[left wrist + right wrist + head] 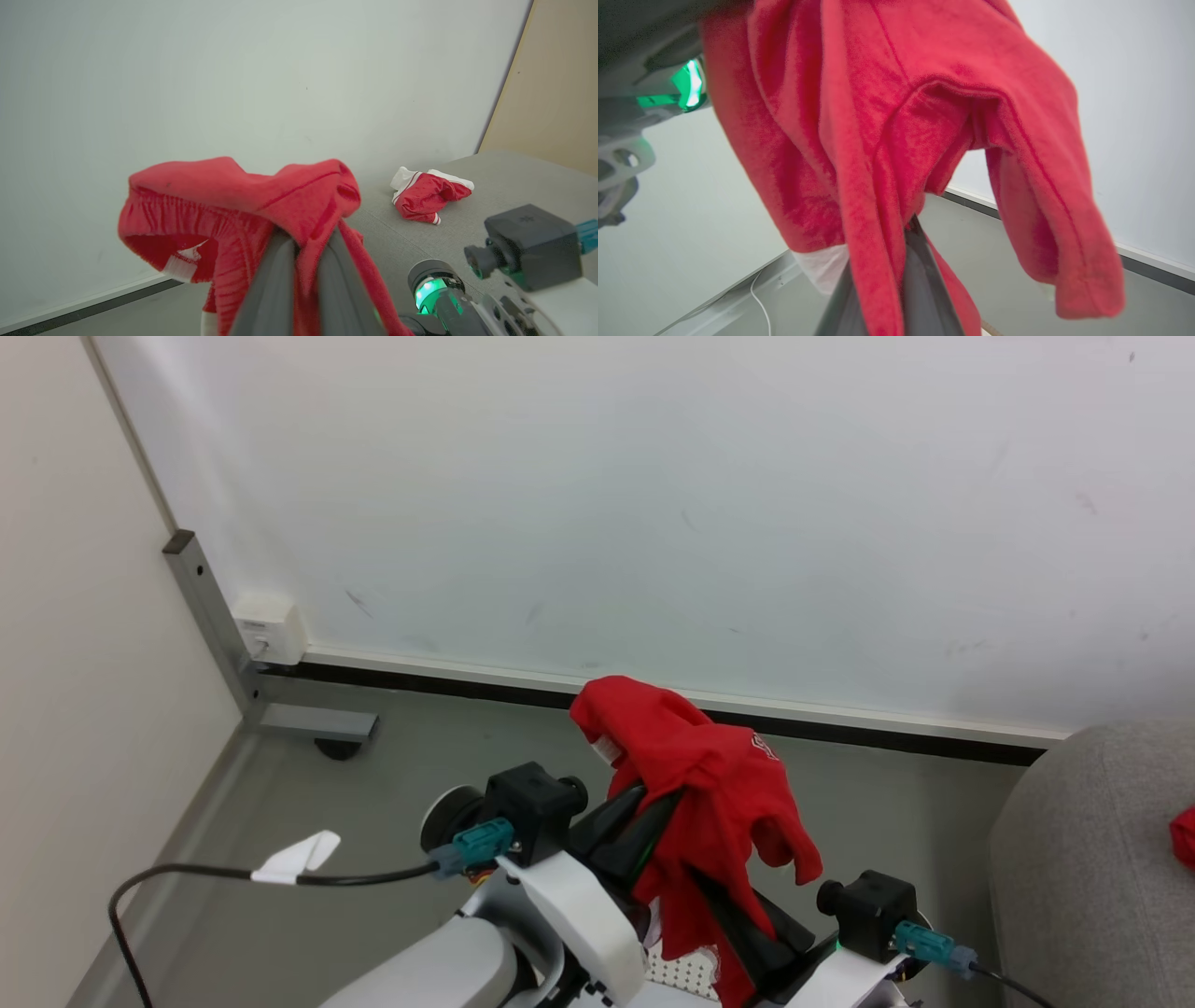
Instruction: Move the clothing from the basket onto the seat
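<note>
On sofa (514, 186) you have one red garment (427, 200); second garment (709, 784) in air, pinched by left gripper (306, 247) and right gripper (896, 280), not yet delivered

left tool (306, 237): fingers pinched together, pointing forward | right tool (899, 261): fingers pinched together, close beside left tool

Head view downward from above — wrist views close, sharing the clothing (709, 784)
</note>
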